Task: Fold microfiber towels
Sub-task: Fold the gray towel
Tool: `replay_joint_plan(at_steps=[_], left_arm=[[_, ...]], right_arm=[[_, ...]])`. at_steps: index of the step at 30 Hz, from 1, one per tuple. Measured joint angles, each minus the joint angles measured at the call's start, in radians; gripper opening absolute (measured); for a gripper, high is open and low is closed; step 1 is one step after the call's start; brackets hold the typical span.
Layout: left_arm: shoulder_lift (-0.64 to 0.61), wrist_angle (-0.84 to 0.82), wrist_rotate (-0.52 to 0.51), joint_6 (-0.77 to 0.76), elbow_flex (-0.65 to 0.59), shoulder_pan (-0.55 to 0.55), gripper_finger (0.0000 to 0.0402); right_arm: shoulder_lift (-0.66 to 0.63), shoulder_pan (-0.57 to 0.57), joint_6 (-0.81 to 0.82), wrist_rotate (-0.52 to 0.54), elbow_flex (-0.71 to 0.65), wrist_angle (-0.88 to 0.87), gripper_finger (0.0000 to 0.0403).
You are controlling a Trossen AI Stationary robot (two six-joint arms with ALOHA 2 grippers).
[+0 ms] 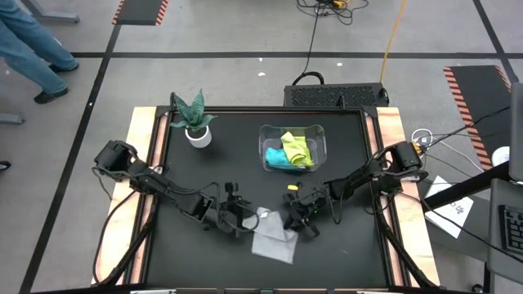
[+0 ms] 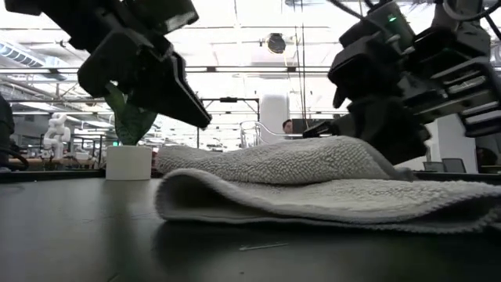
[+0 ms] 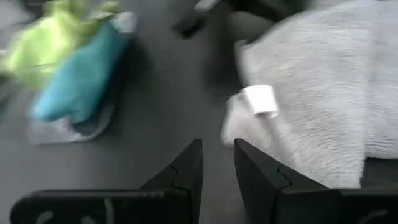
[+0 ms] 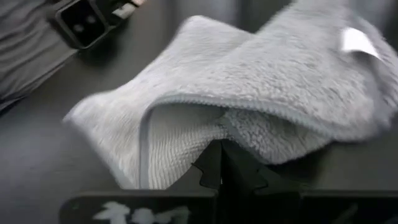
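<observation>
The light grey towel (image 1: 274, 238) lies near the table's front middle, one part folded over itself (image 2: 313, 168). A white tag (image 3: 260, 99) sits on its left side. My left gripper (image 3: 217, 144) hovers just left of the towel, open by a narrow gap with nothing between its fingers. My right gripper (image 4: 221, 148) is shut at the towel's right side. The yellow-green towel (image 1: 296, 145) and the teal towel (image 1: 278, 157) lie bunched in the clear bin (image 1: 265, 135) at the back. My right gripper pinches the hemmed edge (image 4: 219, 123) of the towel's folded-over upper layer between its two fingers; the cloth puckers there. The fingers slant down from the table's right. That edge is raised a little (image 2: 348, 145), and the rest of the towel rests on the table.
A potted plant in a white pot (image 1: 198, 135) stands at the back left. The bin sits behind the towel, right of centre. Bare black tabletop (image 1: 343, 253) lies around the towel. A person's legs (image 1: 33, 57) are on the floor beyond the table's far left.
</observation>
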Motion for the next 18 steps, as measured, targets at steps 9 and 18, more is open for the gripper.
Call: replay_joint_plan(at_steps=[9,18], left_arm=[[0.018,-0.097,0.127,-0.062,-0.001,0.054,0.0092],[0.037,0.009,0.294,-0.017,0.0,0.032,0.0092]], right_arm=[[0.0,0.049,-0.005,0.033,0.0,0.039,0.0],[0.0,0.048,-0.001,0.084,0.0,0.039,0.0]])
